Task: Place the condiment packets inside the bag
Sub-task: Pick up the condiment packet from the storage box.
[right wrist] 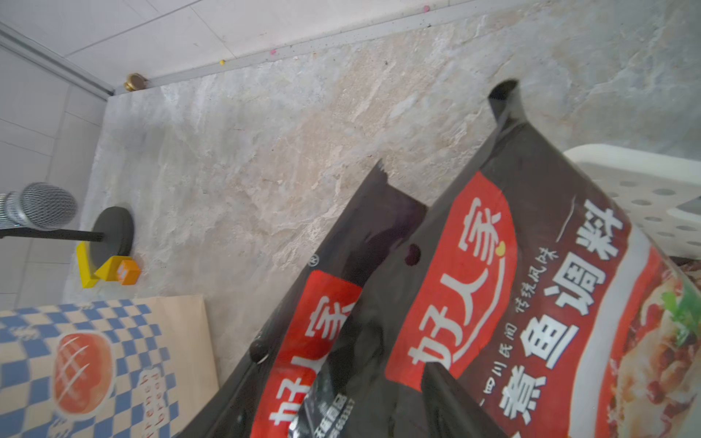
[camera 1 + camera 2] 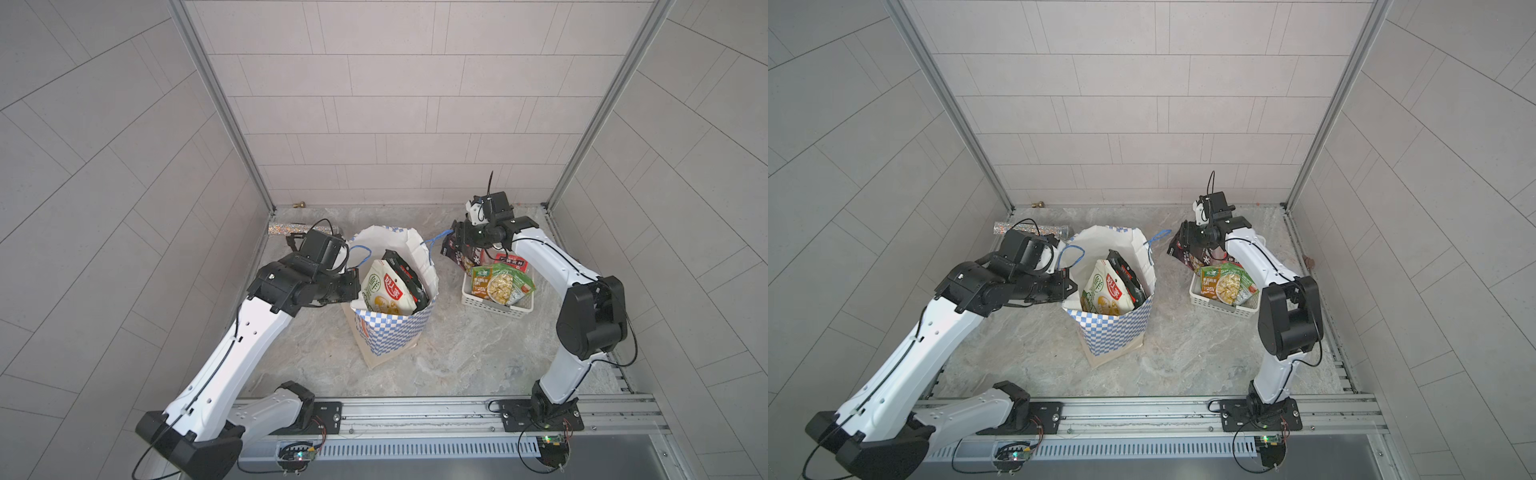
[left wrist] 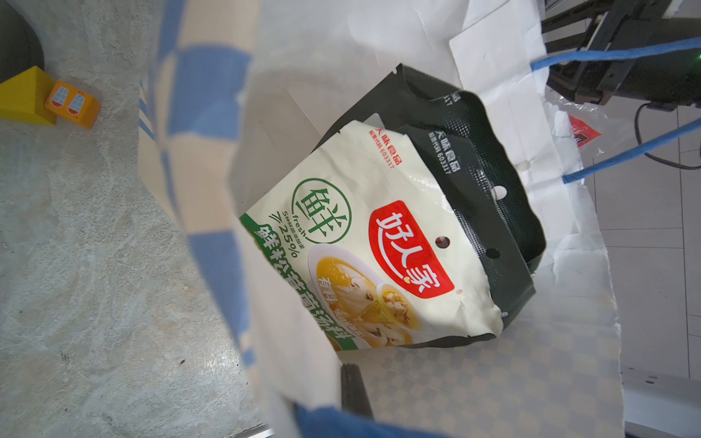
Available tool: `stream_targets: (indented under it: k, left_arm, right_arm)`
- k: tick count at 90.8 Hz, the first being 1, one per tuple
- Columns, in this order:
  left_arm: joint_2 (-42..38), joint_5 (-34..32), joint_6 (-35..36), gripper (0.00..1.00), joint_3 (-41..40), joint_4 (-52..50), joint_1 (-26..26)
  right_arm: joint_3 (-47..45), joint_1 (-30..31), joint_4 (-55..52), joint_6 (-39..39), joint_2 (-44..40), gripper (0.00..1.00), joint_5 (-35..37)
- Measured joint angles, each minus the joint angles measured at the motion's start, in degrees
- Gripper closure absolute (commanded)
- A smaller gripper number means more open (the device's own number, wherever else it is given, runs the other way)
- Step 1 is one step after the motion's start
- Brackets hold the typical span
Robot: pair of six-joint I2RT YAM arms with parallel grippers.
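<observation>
Only the wrist views show a yellow block [image 3: 26,94] on the floor. Only the top views show a green-orange packet [image 2: 503,282] in the white basket [image 2: 490,306]. The left gripper [image 2: 355,286] is pressed together on the rim of the bag [image 2: 390,332]. Just past its fingertips, inside the bag, sit a white-green packet [image 3: 360,235] and two black packets [image 3: 474,159]. The right gripper [image 2: 455,240] touches two black-and-red packets [image 1: 512,284] hanging beneath it. It pinches at least one of them.

Bag [image 2: 390,332] mouth half filled by packets [image 2: 384,293]; far half seemingly free.
</observation>
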Motion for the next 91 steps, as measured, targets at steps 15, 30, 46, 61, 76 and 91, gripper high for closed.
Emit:
stream_targets:
  k: [15,30,46,61,76,91]
  left_arm:
    - [-0.2,0.0,0.2,1.0,-0.4,0.1,0.0]
    - [-0.4,0.2,0.5,1.0,-0.9,0.4,0.0]
    - [-0.5,0.6,0.5,1.0,-1.4,0.8,0.0]
    - [-0.5,1.1,0.5,1.0,-1.5,1.0,0.0]
    - [-0.5,1.4,0.5,1.0,-1.5,1.3,0.0]
    - [-0.5,1.7,0.5,1.0,-1.6,1.6,0.0]
  right_arm:
    - [-0.6,-0.1,-2.0,-1.2,0.7,0.32,7.4]
    - [-0.8,0.0,-3.2,-2.9,0.7,0.39,13.7]
    - [-1.2,0.0,-4.0,-4.6,0.7,0.56,18.1]
    - [-1.2,-0.1,-4.2,-5.2,1.9,0.81,20.0]
    - [-1.2,-0.8,-4.3,-5.2,2.7,0.42,19.3]
    - [-2.3,-1.3,-2.6,-3.9,2.6,0.24,16.4]
